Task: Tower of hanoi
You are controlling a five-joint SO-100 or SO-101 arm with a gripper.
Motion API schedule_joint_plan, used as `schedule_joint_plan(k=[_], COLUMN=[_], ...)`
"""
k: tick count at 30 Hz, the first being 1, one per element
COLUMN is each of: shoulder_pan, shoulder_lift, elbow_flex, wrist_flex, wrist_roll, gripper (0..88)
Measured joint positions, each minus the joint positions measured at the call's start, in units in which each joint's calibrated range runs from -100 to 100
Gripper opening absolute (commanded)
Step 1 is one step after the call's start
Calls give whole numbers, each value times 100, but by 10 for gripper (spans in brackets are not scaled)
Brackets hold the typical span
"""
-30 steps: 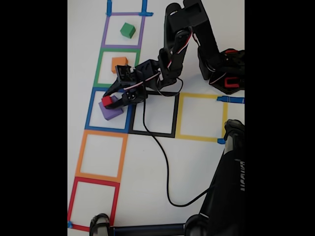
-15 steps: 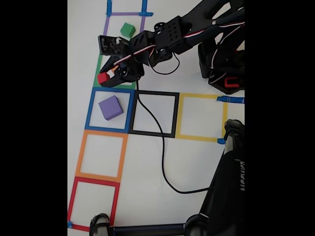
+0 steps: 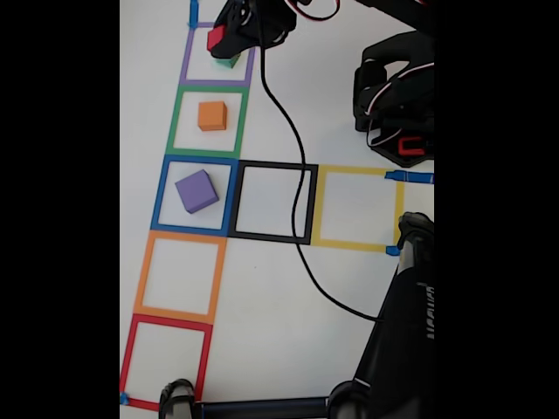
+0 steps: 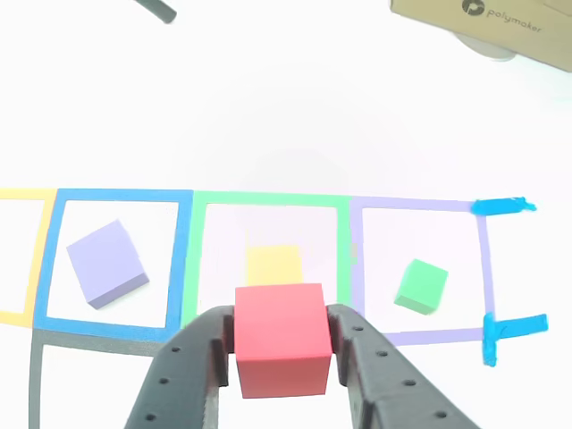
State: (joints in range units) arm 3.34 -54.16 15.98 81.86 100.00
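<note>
We have the red cube [image 4: 281,338] clamped between the two fingers of the end effector [image 4: 282,350], lifted clear of the tabletop [image 4: 268,107]. In the fixed view the end effector [image 3: 229,33] sits at the top of the column of taped squares, with the red cube [image 3: 215,37] over the purple-taped square and just beside the green cube [image 3: 229,61], which rests inside that square. The orange cube [image 3: 211,115] lies in the green-taped square below it, and the purple cube [image 3: 196,191] in the blue-taped square further down. We judge the green cube the likely landing spot: in the other view it [image 4: 421,285] lies to the right of the held cube, so a short sideways shift should line us up.
</note>
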Motion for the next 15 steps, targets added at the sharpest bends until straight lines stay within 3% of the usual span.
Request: schedule_joint_plan(k=[8, 15], shoulder_pan=[772, 1615], shoulder_lift=[68, -346], elbow_flex=[-1062, 682], wrist_flex=[1088, 145], wrist_roll=[0, 0], gripper=[11, 11])
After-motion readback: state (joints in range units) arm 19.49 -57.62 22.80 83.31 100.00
